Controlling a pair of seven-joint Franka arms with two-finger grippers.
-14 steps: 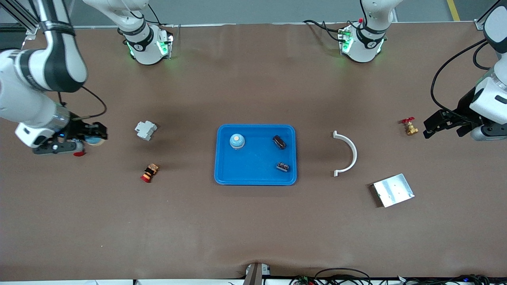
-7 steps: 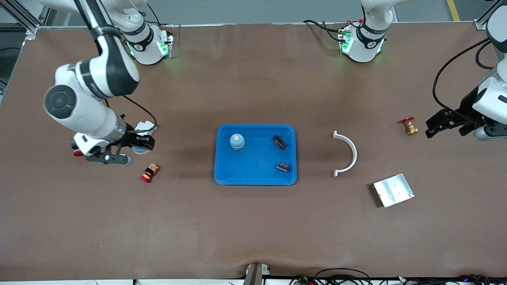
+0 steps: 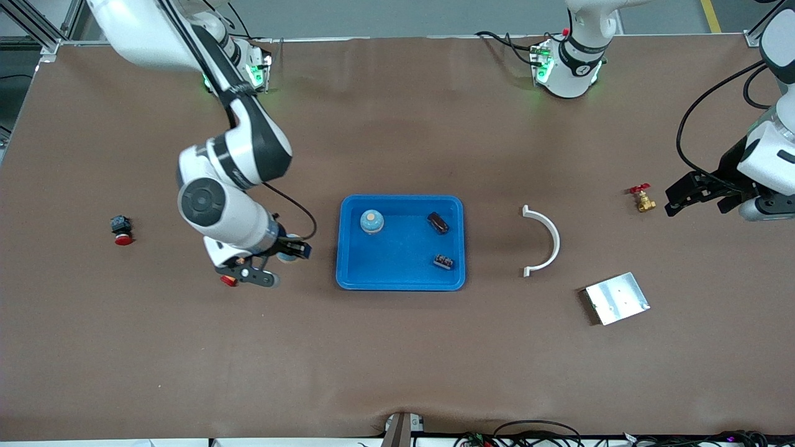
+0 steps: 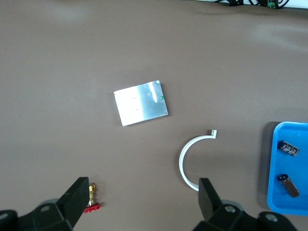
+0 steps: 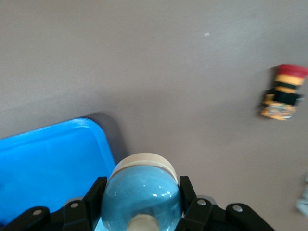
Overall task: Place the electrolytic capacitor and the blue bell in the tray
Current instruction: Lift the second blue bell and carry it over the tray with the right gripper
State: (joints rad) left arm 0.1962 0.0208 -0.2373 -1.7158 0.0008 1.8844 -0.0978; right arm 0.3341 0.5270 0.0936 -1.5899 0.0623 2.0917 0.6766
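1. Currently the main risk is the rim. The right end effector point(image 3: 292, 253) hangs low over the worktop just off the tray point(image 3: 348, 273), at its 9 o'clock in the front view (12 = toward the robot bases). If it crosses w/o enough lift, the held bell could clip the raised rim and shove the tray.
2. Second risk: a blue bell point(image 3: 371, 221) already sits inside the tray at approx 11 o'clock. A drop too close to it would knock it, or the round dome could roll on release.
3. Grip risk: the dome is smooth and curved, so it could slip if jolted.
4. The right end effector is clamped tight on a second blue bell point(image 5: 142, 197), fingers pressing both sides of the dome, cream base facing out.
5. Two small dark parts point(image 3: 438, 223) lie in the tray at 1 and 4 o'clock. Can't tell which, if either, is the capacitor.
6. The left end effector point(image 3: 692, 197) waits w/ fingers spread wide, holding nothing, beside the brass valve point(image 3: 643, 198) at the left arm's end of the worktop.
7. A red-and-yellow part point(image 5: 284, 98) lies on the worktop close by the right end effector. A low swing might nudge it.
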